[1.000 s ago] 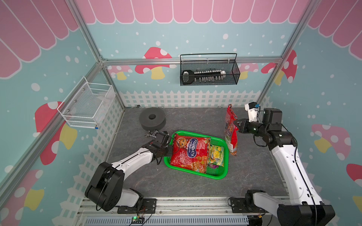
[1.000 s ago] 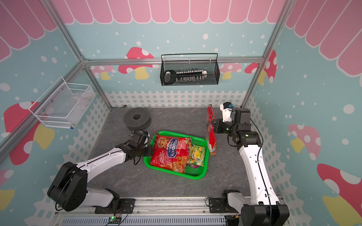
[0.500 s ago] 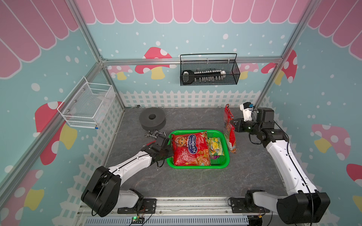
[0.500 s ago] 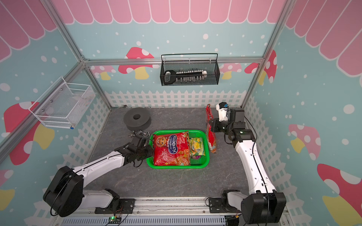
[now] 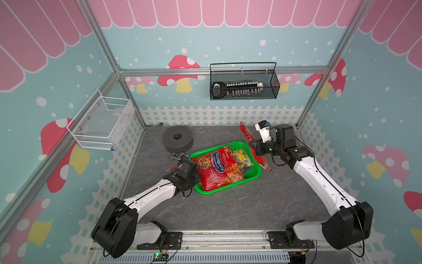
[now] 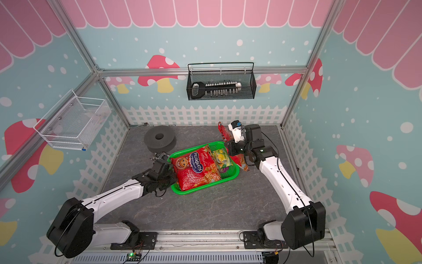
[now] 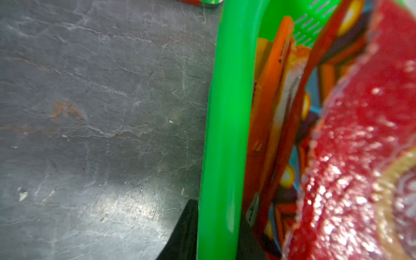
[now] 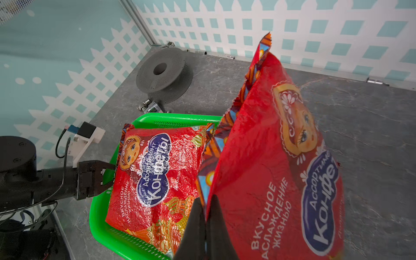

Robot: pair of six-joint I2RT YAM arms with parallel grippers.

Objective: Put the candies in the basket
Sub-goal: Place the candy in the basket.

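The rim of the green basket (image 7: 225,135) sits pinched between the dark fingers (image 7: 182,231) of the left gripper (image 7: 216,225). Inside the rim, an orange candy pack (image 7: 272,90) stands on edge against a glossy red candy bag (image 7: 360,146). Outside the rim is grey stone-patterned tabletop (image 7: 101,123).

The enclosure walls (image 5: 228,41) were teal with mushroom prints (image 5: 180,68) and a pink scalloped border (image 5: 205,13). A white picket-fence trim (image 5: 205,115) ran along the base. The floor (image 5: 239,205) was grey and slate-patterned. Aluminium posts (image 5: 99,34) marked the corners.

Grey spool (image 5: 177,138) on table (image 5: 228,205); black wire basket (image 5: 270,91) on rear wall; white mesh basket (image 5: 100,124) left.
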